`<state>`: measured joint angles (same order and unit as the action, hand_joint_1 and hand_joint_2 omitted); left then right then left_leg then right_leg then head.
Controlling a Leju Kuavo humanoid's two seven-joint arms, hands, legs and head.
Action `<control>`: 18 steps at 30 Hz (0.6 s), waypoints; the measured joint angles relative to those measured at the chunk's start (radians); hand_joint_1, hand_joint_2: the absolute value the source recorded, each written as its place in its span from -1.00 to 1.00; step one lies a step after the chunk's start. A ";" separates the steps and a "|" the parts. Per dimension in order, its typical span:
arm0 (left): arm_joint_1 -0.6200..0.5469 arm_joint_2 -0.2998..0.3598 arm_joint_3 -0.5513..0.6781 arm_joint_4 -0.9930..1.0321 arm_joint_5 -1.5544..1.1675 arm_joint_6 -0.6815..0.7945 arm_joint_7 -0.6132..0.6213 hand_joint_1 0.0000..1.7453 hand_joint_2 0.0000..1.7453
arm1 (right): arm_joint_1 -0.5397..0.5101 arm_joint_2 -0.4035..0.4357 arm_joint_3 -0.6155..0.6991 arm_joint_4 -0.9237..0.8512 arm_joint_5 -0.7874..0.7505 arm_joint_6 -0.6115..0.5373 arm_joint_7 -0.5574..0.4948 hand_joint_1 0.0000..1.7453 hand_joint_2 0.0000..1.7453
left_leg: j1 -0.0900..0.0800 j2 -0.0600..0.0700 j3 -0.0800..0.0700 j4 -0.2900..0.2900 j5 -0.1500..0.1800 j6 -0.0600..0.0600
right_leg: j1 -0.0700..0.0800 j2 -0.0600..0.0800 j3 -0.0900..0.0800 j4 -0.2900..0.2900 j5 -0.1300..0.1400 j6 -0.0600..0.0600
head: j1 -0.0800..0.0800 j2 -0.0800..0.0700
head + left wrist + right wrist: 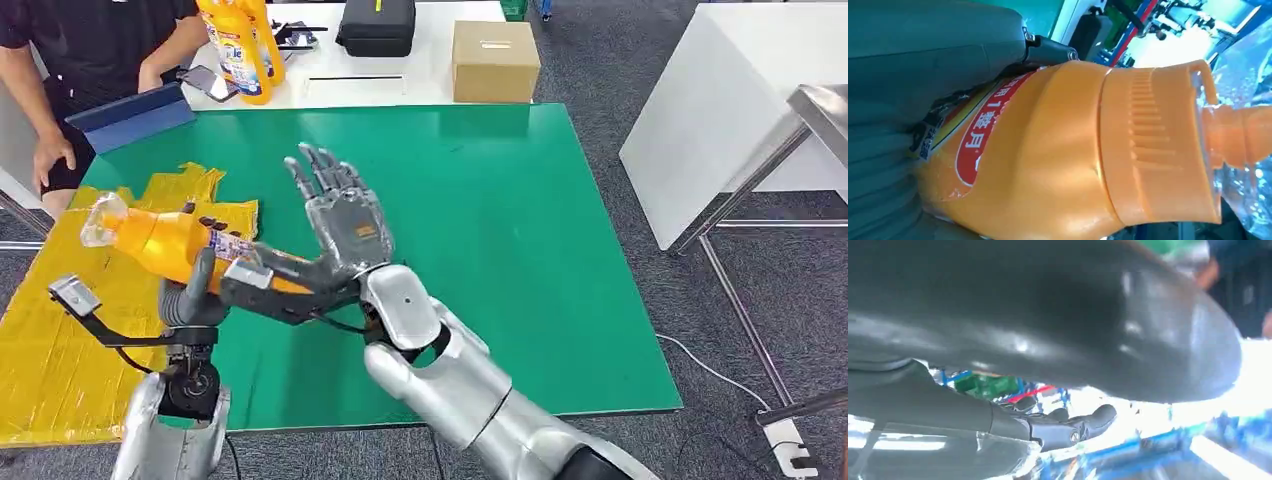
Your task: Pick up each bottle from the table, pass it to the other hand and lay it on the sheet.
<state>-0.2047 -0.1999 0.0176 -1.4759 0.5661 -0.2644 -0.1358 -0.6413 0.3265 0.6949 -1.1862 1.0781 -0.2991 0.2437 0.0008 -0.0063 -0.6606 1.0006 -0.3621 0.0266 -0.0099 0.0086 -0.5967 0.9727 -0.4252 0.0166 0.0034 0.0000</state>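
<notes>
An orange bottle [160, 240] with a clear cap lies tilted in the air above the edge of the yellow sheet [60, 350], cap pointing left. My left hand [195, 295] grips it from below around its labelled body. In the left wrist view the orange bottle [1058, 150] looms close, with my left hand [908, 75] wrapped against its label. My right hand [345, 220] stands just right of the bottle's base, palm toward it and fingers spread upward, holding nothing. The right wrist view shows my right hand [1048, 315] with a thick thumb and dark fingers [1068, 427] apart.
The green table [500, 250] stretches to the right. Behind it a white table [400, 85] carries two more orange bottles [240, 50], a cardboard box [495, 60] and a black case [377, 25]. A person [90, 50] sits at the far left.
</notes>
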 measured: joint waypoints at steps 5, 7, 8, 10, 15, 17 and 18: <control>-0.006 0.000 0.052 0.014 0.012 -0.026 0.000 1.00 1.00 | 0.039 -0.040 -0.079 -0.184 0.020 -0.015 -0.011 -1.00 -1.00 | 0.000 0.000 0.000 0.000 0.000 0.000 | 0.000 0.000 0.000 0.000 0.000 0.000 | 0.000 0.000; -0.010 0.001 0.074 0.022 0.021 -0.037 0.000 1.00 1.00 | 0.056 -0.061 -0.108 -0.256 0.024 -0.030 -0.018 -1.00 -1.00 | 0.000 0.000 0.000 0.000 0.000 0.000 | 0.000 0.000 0.000 0.000 0.000 0.000 | 0.000 0.000; -0.014 0.001 0.088 0.029 0.030 -0.042 0.000 1.00 1.00 | 0.068 -0.071 -0.122 -0.293 0.029 -0.035 -0.024 -1.00 -1.00 | 0.000 0.000 0.000 0.000 0.000 0.000 | 0.000 0.000 0.000 0.000 0.000 0.000 | 0.000 0.000; -0.024 0.003 0.114 0.044 0.040 -0.053 0.001 1.00 1.00 | 0.086 -0.088 -0.143 -0.348 0.034 -0.039 -0.031 -1.00 -1.00 | 0.000 0.000 0.000 0.000 0.000 0.000 | 0.000 0.000 0.000 0.000 0.000 0.000 | 0.000 0.000; -0.050 0.005 0.159 0.082 0.045 -0.059 0.003 1.00 1.00 | 0.118 -0.117 -0.171 -0.429 0.052 -0.035 -0.040 -1.00 -1.00 | 0.000 0.000 0.000 0.000 0.000 0.000 | 0.000 0.000 0.000 0.000 0.000 0.000 | 0.000 0.000; -0.083 0.017 0.190 0.124 0.041 -0.059 -0.005 1.00 1.00 | 0.133 -0.125 -0.180 -0.445 0.064 -0.014 -0.041 -1.00 -1.00 | 0.000 0.000 0.000 0.000 0.000 0.000 | 0.000 0.000 0.000 0.000 0.000 0.000 | 0.000 0.000; -0.106 0.024 0.208 0.157 0.031 -0.061 -0.015 1.00 1.00 | 0.140 -0.129 -0.185 -0.450 0.067 -0.004 -0.045 -1.00 -1.00 | 0.000 0.000 0.000 0.000 0.000 0.000 | 0.000 0.000 0.000 0.000 0.000 0.000 | 0.000 0.000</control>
<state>-0.3106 -0.1755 0.2255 -1.3186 0.5973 -0.3250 -0.1507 -0.5012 0.1976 0.5104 -1.6362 1.1452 -0.3029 0.1987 0.0012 -0.0066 -0.6606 1.0005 -0.3621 0.0264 -0.0097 0.0086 -0.5963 0.9728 -0.4252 0.0164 0.0034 0.0000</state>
